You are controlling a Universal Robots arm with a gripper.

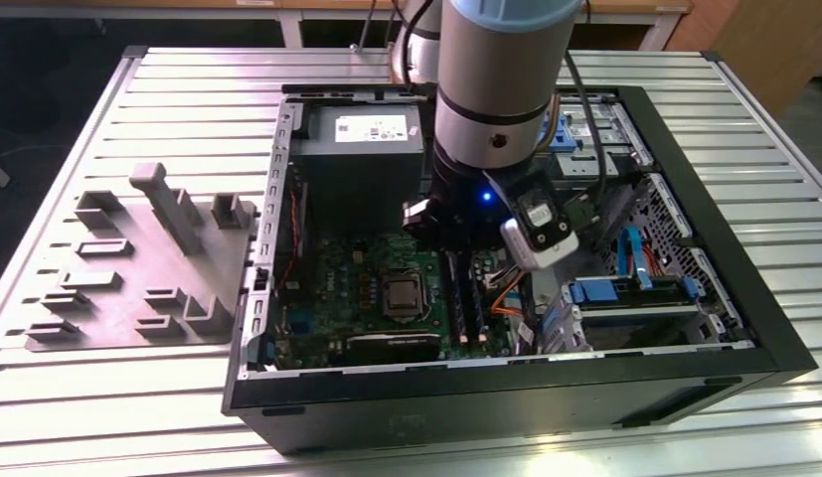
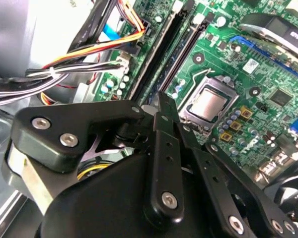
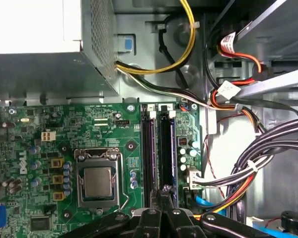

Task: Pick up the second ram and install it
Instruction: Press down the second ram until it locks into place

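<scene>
The gripper (image 3: 165, 198) hangs closed and empty (fingers together) just over the second ram (image 3: 165, 148), apparently seated in its slot.

The tool (image 3: 165, 191) hides the near ends of the memory slots (image 3: 165, 148), its own linkage cut by the edge.
</scene>
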